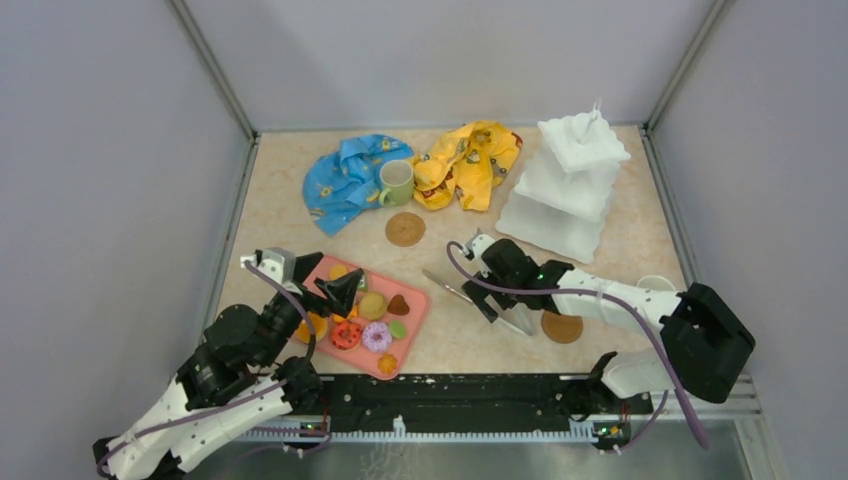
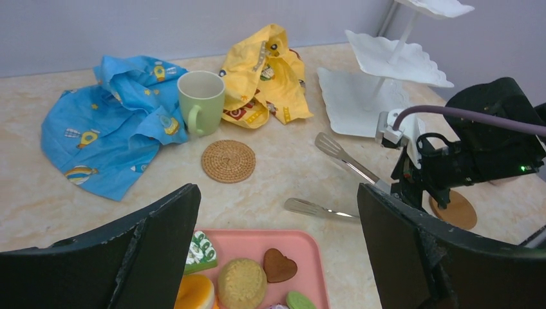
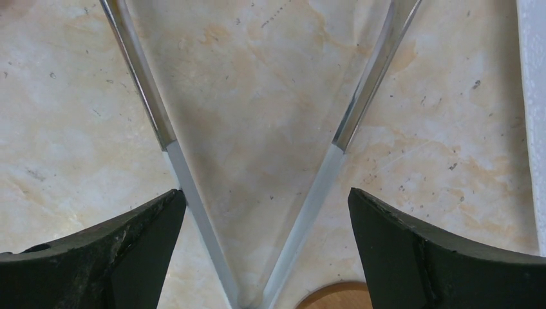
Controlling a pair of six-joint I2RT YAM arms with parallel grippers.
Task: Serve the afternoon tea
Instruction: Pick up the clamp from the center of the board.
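Left end effector [image 1: 325,283]: fingers wide apart, gripping nothing, hanging over the flat pink rectangular tray [image 1: 415,300].
Right end effector [image 1: 488,298]: fingers spread and empty, low over the metal tongs [image 2: 338,153]. The two tong arms run in a V between its fingers; contact cannot be told.
Writing: the blue patterned cloth [image 2: 96,135] carries balloon pictures. The yellow patterned cloth [image 2: 264,71] has a red print too blurred to read.
Tray contents: small colourful toy pastries and donuts [image 1: 362,325], directly beneath the left end effector. They include a red donut [image 1: 347,334], pink donut [image 1: 377,337], round tan biscuit [image 2: 241,282], brown heart cookie [image 2: 279,265], green macaron [image 2: 300,300] and striped green-and-white slice [image 2: 203,252].
Pale green mug [image 2: 201,102]: upright, ahead of the left end effector, between the two cloths.
Round brown woven coaster [image 2: 228,161]: flat on the beige marbled tabletop [image 1: 450,340], between that mug and the left end effector.
Second round brown coaster [image 1: 562,326]: just behind the right end effector, by the tongs' hinge.
White three-tier square stand [image 1: 565,190]: ahead of the right end effector.
White mug [image 1: 655,283]: well to the right of the right end effector, mostly hidden by the arm.
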